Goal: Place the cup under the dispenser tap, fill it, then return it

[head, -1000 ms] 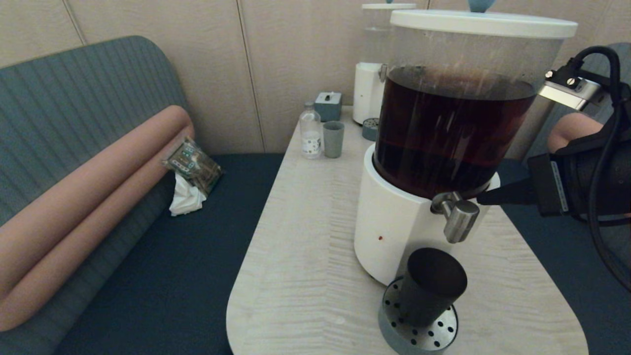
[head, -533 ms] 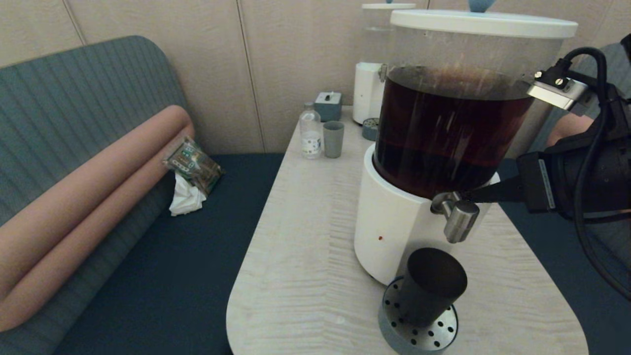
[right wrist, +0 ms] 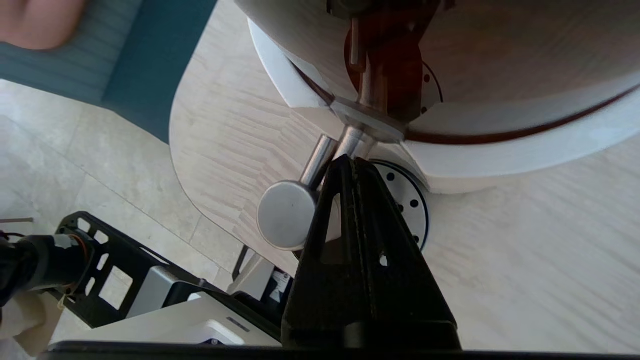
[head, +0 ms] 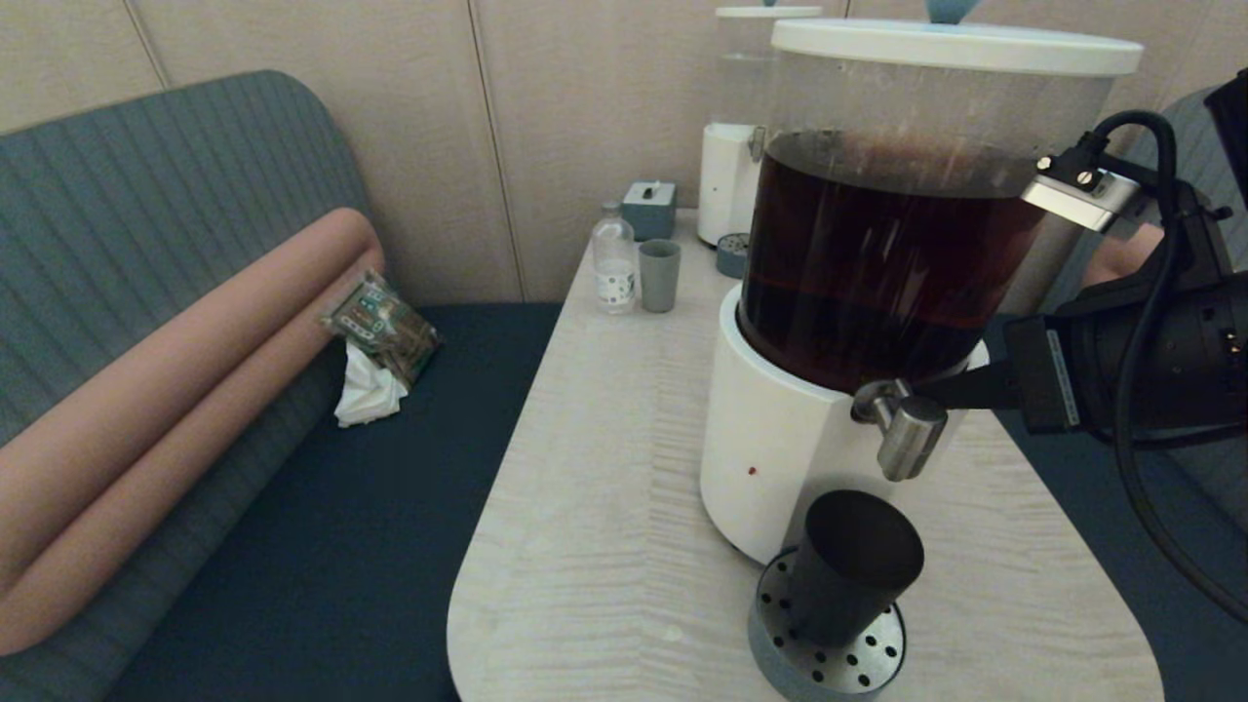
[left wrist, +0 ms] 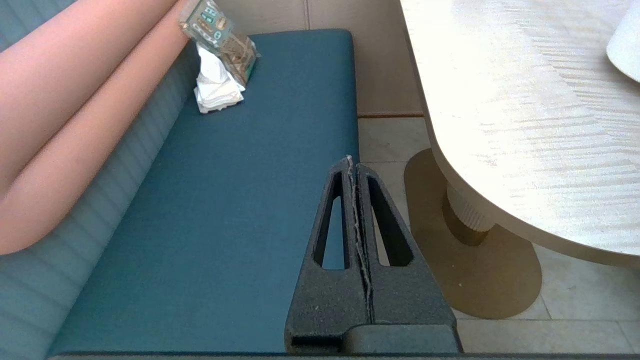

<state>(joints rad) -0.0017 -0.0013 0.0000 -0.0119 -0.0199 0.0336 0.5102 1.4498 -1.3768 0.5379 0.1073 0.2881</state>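
The dark smoky cup (head: 853, 565) stands upright on the perforated steel drip tray (head: 827, 653), below the steel dispenser tap (head: 907, 434) on the white base (head: 770, 439) of the dispenser with brown liquid. My right gripper (head: 926, 392) is shut, its tip touching the rear of the tap from the right. In the right wrist view the shut fingertips (right wrist: 350, 161) meet the dispenser tap (right wrist: 320, 165) stem; the cup is hidden there. My left gripper (left wrist: 351, 161) is shut on nothing, parked low over the bench beside the table.
A small grey-green cup (head: 659, 275), a bottle (head: 614, 258), a grey box (head: 648, 209) and a second dispenser with a clear tank (head: 738, 146) stand at the table's far end. A snack packet and tissue (head: 375, 341) lie on the bench at left.
My right arm has moved left toward the dispenser, bringing the shut gripper tip from a short gap away up against the tap. The cup has not moved.
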